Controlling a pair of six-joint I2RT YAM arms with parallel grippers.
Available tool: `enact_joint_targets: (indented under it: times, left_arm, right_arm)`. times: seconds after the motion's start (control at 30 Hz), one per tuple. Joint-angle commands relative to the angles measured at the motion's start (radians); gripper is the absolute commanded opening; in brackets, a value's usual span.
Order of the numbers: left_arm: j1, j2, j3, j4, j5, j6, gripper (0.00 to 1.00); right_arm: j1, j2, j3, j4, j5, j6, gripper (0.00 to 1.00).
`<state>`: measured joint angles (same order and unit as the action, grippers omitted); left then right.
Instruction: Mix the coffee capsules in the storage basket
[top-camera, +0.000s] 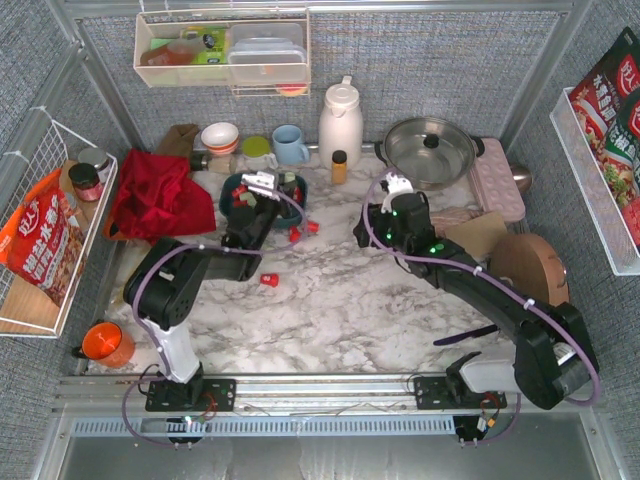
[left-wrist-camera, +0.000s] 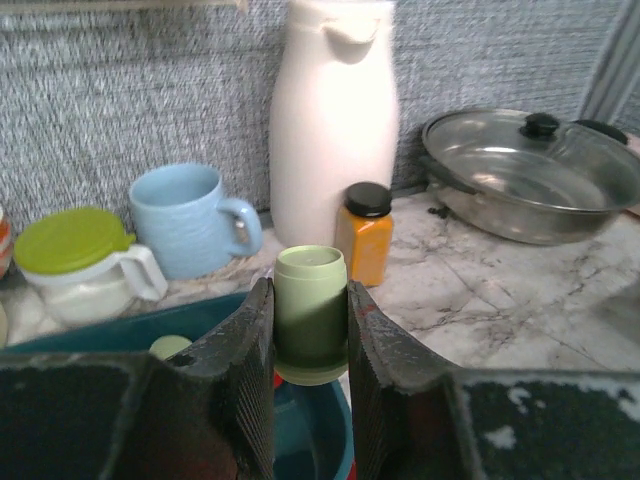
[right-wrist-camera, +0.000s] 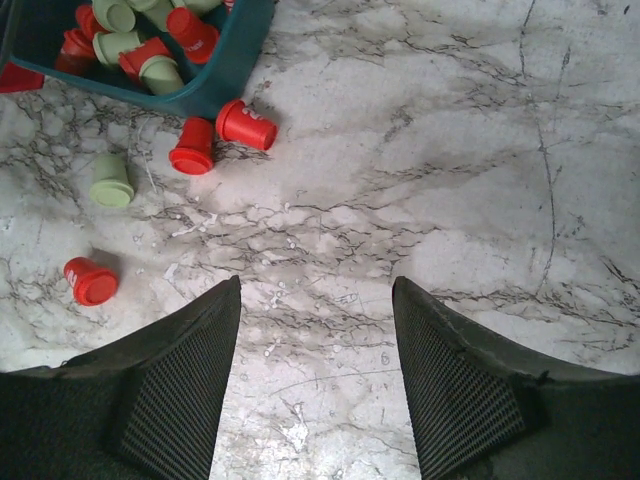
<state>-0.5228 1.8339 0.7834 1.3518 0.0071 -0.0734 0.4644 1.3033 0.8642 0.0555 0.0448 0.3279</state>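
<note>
Green capsule (left-wrist-camera: 311, 290) clamped in left gripper (left-wrist-camera: 310, 330) above teal basket (left-wrist-camera: 318, 432); right gripper (right-wrist-camera: 316, 290) spread, empty, over marble table (right-wrist-camera: 480, 150).

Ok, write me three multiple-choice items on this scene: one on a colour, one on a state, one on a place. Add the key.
1. The capsule in the left gripper is: A red; B pale green; C white.
2. The right gripper is: A open and empty; B shut on a capsule; C out of view.
3. The orange bottle stands: A in the storage basket; B beside the white jug; C in the right gripper.

1 B: a green capsule sits clamped over the storage basket.
2 A: its jaws stand apart over the marble tabletop.
3 B: it stands upright next to the jug's base.
</note>
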Motion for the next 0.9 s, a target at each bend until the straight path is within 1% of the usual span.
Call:
enact_joint_targets:
  times: [0.0,0.1,0.17,0.23,0.3,0.33,0.4,0.5,0.53,0.57,0.6,0.67,0.73,0.8,0.87]
  left_arm:
    - [0.015,0.03,0.071,-0.168,-0.109,-0.118,0.14]
    - [0.015,0.057,0.08,-0.185,-0.117,-0.187,0.19]
    - [0.015,0.082,0.079,-0.16,-0.111,-0.212,0.24]
    - [0.015,0.108,0.082,-0.144,-0.114,-0.229,0.32]
    - [0.015,0.128,0.09,-0.143,-0.134,-0.243,0.42]
    - [0.015,0.134,0.09,-0.14,-0.147,-0.249,0.48]
    - [0.015,0.142,0.085,-0.118,-0.163,-0.252,0.61]
    - [0.015,0.121,0.05,-0.068,-0.167,-0.255,0.76]
    - [0.015,0.105,0.034,-0.057,-0.166,-0.254,0.83]
    - [0.015,0.086,0.016,-0.053,-0.166,-0.253,0.95]
    - [0.015,0.06,-0.006,-0.056,-0.167,-0.251,0.99]
    - [0.016,0.002,-0.054,-0.077,-0.175,-0.257,0.99]
    - [0.015,-0.069,-0.099,-0.136,-0.188,-0.28,0.99]
    - [0.014,-0.145,-0.131,-0.239,-0.196,-0.31,0.99]
    - [0.015,-0.216,-0.135,-0.395,-0.199,-0.332,0.99]
  right_arm:
    - [0.001,0.01,0.004,0.008,0.042,-0.029,0.66]
    - [0.0,0.033,0.013,0.006,0.038,-0.03,0.66]
    - [0.002,0.074,0.026,0.005,0.025,-0.029,0.67]
    - [0.007,0.122,0.044,0.015,0.001,-0.035,0.67]
    - [0.012,0.184,0.062,0.048,-0.061,-0.06,0.67]
    - [0.013,0.22,0.071,0.074,-0.121,-0.089,0.67]
    - [0.014,0.296,0.104,0.11,-0.24,-0.175,0.66]
    - [0.014,0.418,0.198,0.129,-0.407,-0.309,0.66]
    - [0.014,0.451,0.234,0.12,-0.442,-0.348,0.65]
    - [0.014,0.484,0.271,0.103,-0.472,-0.391,0.64]
    - [0.014,0.515,0.307,0.088,-0.495,-0.439,0.64]
    - [0.014,0.572,0.373,0.058,-0.54,-0.556,0.63]
    - [0.014,0.626,0.432,0.016,-0.58,-0.694,0.63]
    - [0.013,0.678,0.487,-0.049,-0.613,-0.837,0.62]
    - [0.009,0.734,0.55,-0.129,-0.634,-0.967,0.62]
